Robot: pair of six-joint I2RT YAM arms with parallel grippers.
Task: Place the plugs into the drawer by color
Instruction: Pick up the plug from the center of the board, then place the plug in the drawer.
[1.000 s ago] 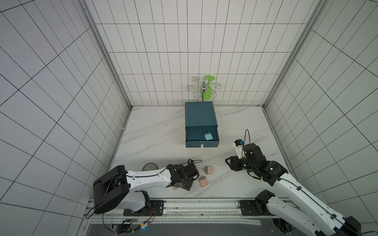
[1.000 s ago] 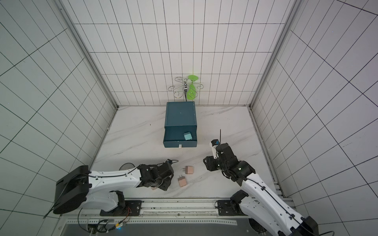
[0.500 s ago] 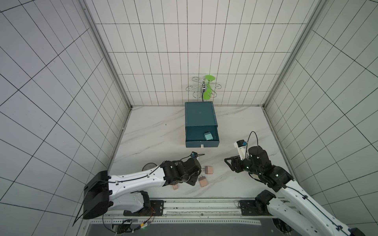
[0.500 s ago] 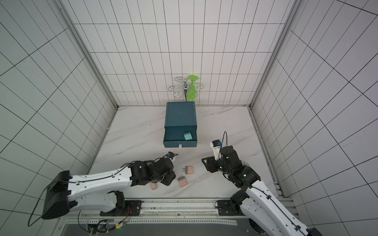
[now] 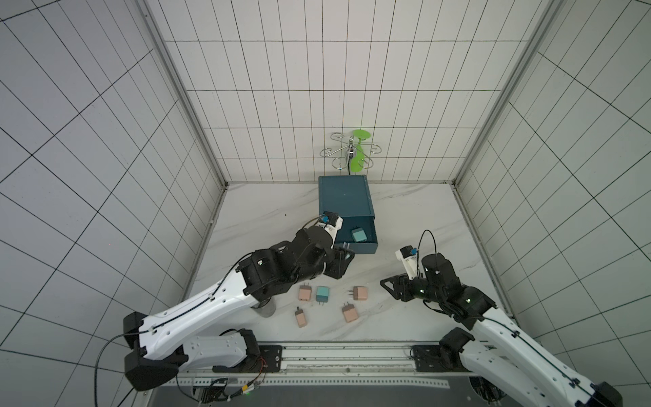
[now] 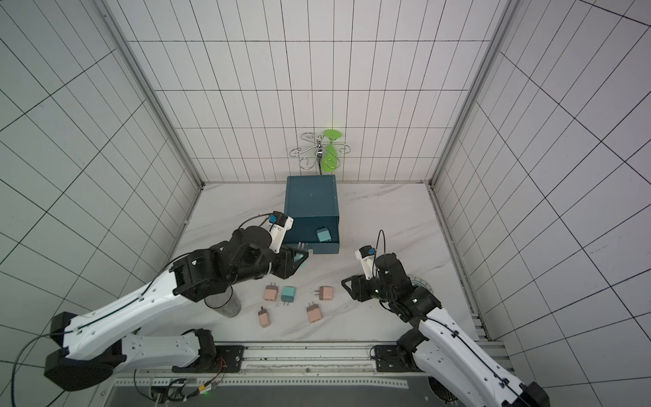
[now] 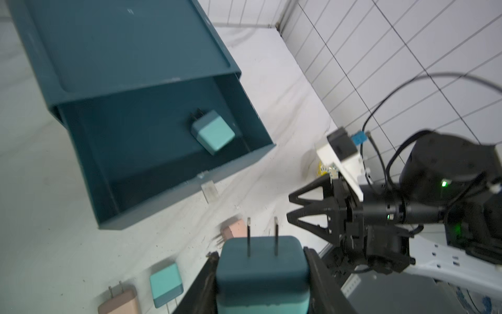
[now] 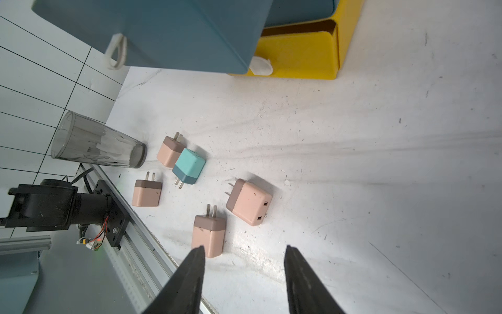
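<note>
Marble tabletop point(image 5: 260, 218) is bearing four peach-pink plugs point(image 5: 360, 293) and a loose teal plug point(image 5: 322, 294); a second teal plug point(image 5: 359, 234) is lying in the drawer point(image 5: 355, 248). My left gripper point(image 5: 342, 261) is clamping a third teal plug point(image 7: 262, 269), prongs up; my right gripper point(image 8: 244, 248) is gaping, empty.

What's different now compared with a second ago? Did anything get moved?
The left gripper, low over the table before, has lifted and swung toward the open drawer, shut on a teal plug. The right gripper barely shifted; it is open and empty. The other teal plug in the drawer and the pink plugs visible before stayed put.
</note>
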